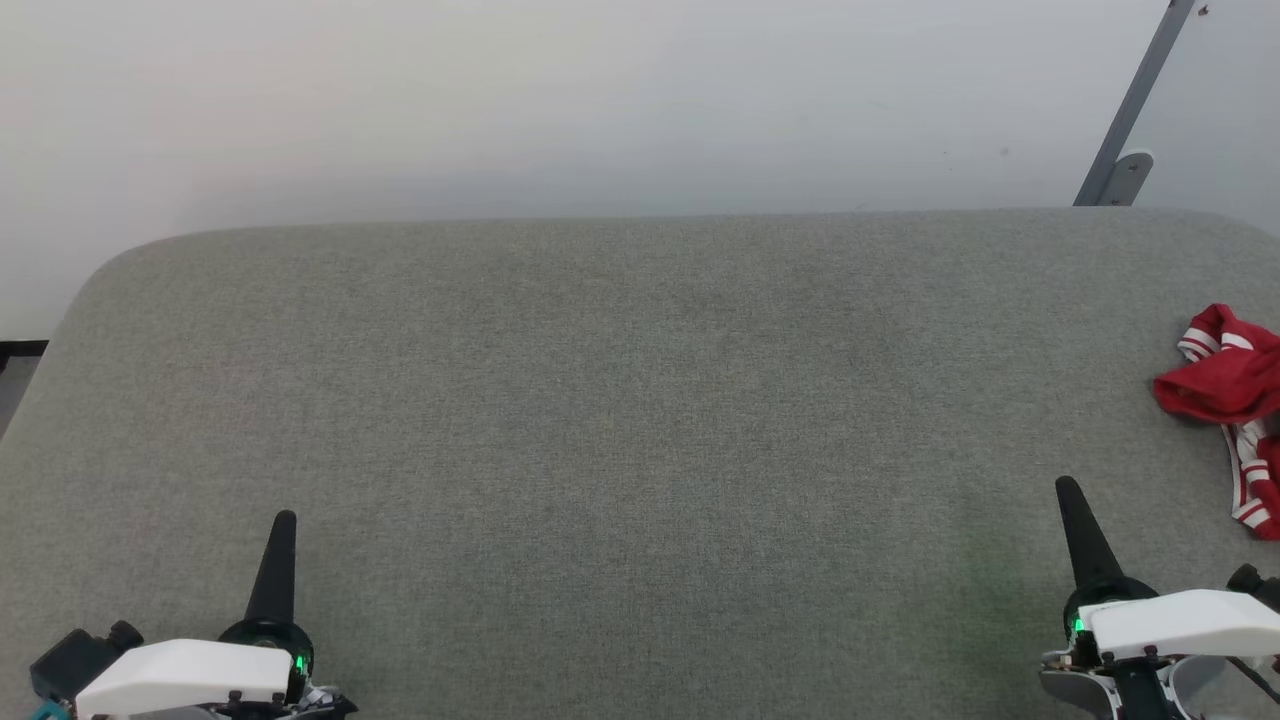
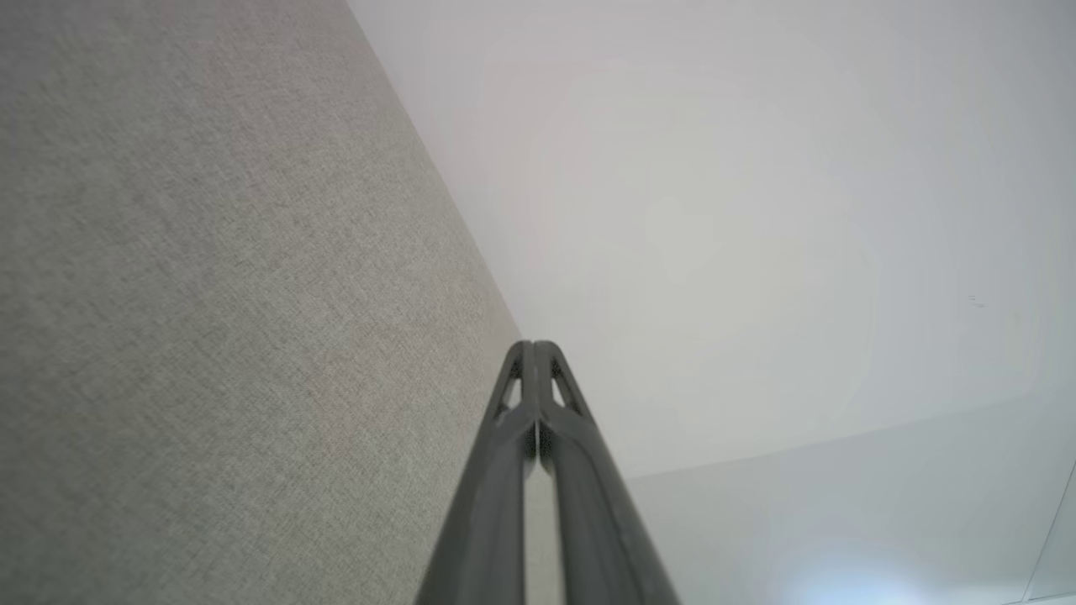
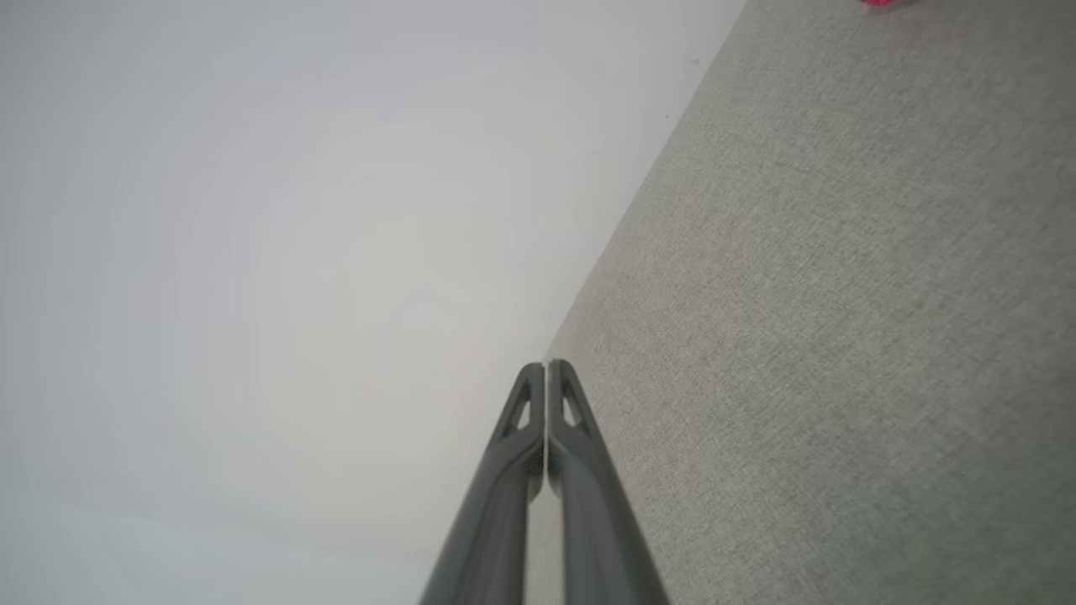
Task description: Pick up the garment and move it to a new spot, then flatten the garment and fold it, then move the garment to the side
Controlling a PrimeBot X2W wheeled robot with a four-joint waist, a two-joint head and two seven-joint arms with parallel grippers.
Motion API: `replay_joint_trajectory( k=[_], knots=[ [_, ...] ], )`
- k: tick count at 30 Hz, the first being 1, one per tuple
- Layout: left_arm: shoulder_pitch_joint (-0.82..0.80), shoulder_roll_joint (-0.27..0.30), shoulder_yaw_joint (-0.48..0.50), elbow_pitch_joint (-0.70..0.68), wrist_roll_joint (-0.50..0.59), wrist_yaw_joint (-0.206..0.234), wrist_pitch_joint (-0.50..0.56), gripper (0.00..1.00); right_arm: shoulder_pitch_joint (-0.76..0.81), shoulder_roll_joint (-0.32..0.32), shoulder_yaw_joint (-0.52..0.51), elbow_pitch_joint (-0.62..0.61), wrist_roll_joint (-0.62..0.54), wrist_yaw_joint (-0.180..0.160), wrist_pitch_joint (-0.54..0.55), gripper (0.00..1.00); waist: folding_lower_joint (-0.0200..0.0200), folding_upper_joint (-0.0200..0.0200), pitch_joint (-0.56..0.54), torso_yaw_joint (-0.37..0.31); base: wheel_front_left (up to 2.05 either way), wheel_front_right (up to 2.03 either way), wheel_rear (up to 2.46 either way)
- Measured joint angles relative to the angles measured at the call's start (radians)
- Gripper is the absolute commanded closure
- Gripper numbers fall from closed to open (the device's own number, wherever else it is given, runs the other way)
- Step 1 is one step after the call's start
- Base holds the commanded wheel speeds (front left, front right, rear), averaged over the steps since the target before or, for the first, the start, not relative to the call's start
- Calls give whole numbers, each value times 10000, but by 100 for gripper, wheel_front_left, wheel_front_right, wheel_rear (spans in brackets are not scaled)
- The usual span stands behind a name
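The garment (image 1: 1225, 385) lies crumpled at the far right edge of the grey fabric table (image 1: 620, 400), red with white-and-red striped trim, and is cut off by the head view's border. A sliver of the same red cloth (image 3: 878, 2) shows at the top of the right wrist view. My right gripper (image 1: 1066, 487) is shut and empty, hovering left of and nearer than the garment, apart from it. At the lower left my left gripper (image 1: 284, 520) is also shut and holds nothing. In the wrist views both pairs of fingers, left (image 2: 533, 346) and right (image 3: 546, 367), are pressed together.
A white wall (image 1: 600, 100) rises behind the table's rounded far edge. A grey metal strut with a bracket (image 1: 1125, 150) leans at the back right. The broad grey table top stretches between the two grippers.
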State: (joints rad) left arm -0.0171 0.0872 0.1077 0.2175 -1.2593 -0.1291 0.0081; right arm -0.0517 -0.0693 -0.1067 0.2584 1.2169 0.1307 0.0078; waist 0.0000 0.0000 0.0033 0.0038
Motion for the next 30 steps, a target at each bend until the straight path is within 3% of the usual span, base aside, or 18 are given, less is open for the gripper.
replay_joint_trajectory(
  k=[30],
  knots=[
    [-517,-230,40,174,-2176,0,639,100,-322,94,-35,-65,2414,0,631,100,0,0,-1,-21,0,0,0]
  ],
)
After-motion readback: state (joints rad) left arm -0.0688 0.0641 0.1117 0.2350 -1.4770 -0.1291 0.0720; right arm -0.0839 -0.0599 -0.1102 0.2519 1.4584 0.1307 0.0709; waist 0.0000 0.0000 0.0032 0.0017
